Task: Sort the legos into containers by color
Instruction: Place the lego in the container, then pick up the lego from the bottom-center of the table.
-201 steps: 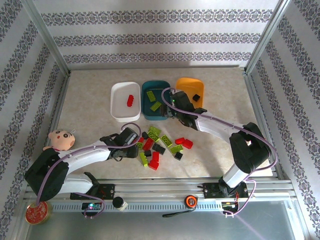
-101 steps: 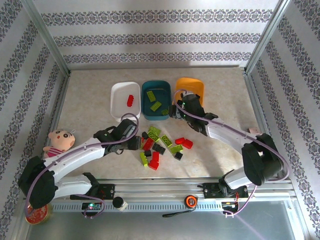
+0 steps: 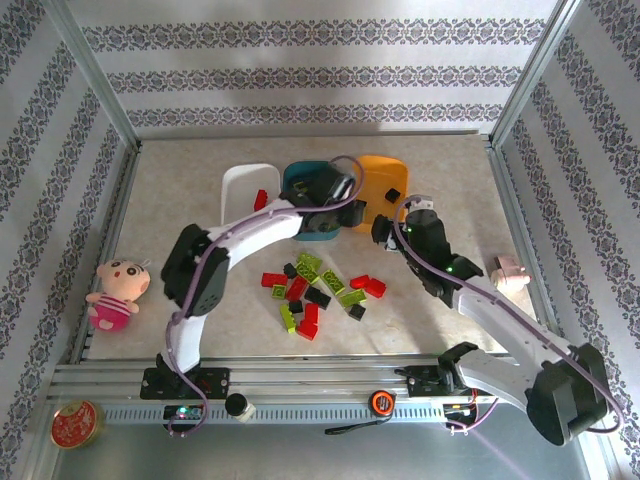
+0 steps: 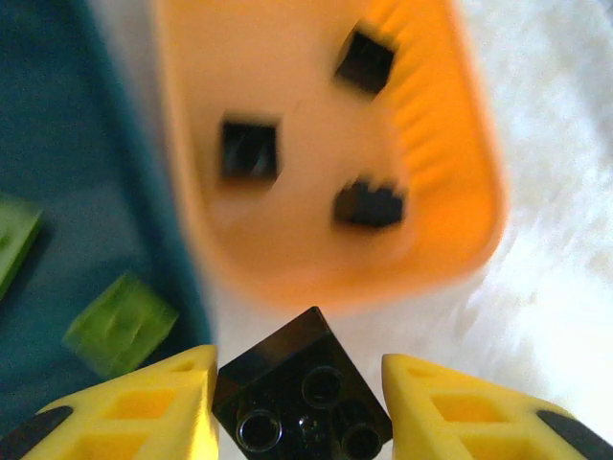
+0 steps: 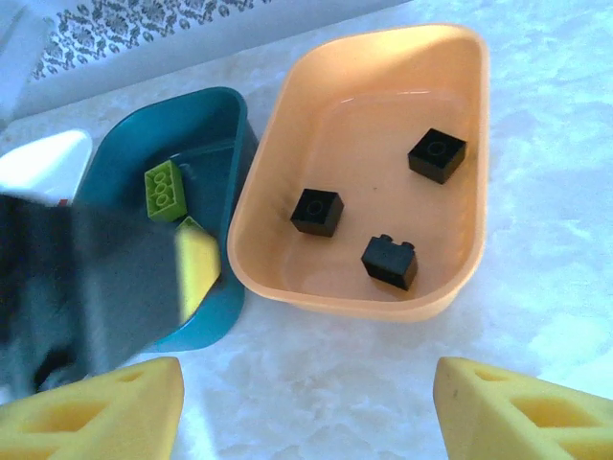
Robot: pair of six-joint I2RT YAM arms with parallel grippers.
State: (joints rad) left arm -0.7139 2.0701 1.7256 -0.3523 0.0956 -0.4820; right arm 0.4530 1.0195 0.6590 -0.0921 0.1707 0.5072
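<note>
Left gripper (image 4: 299, 388) pinches a black brick (image 4: 305, 402) just short of the orange tub (image 4: 306, 134), near the table (image 4: 546, 240) far edge; released here, it might miss; right gripper (image 5: 306, 407) wide, empty.

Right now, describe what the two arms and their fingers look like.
Left arm and right arm: white rounded links, black joints, a lilac cable running along each. Left fingers and right fingers: yellow wedges; the left's have hollow cells and black outer patches.
</note>
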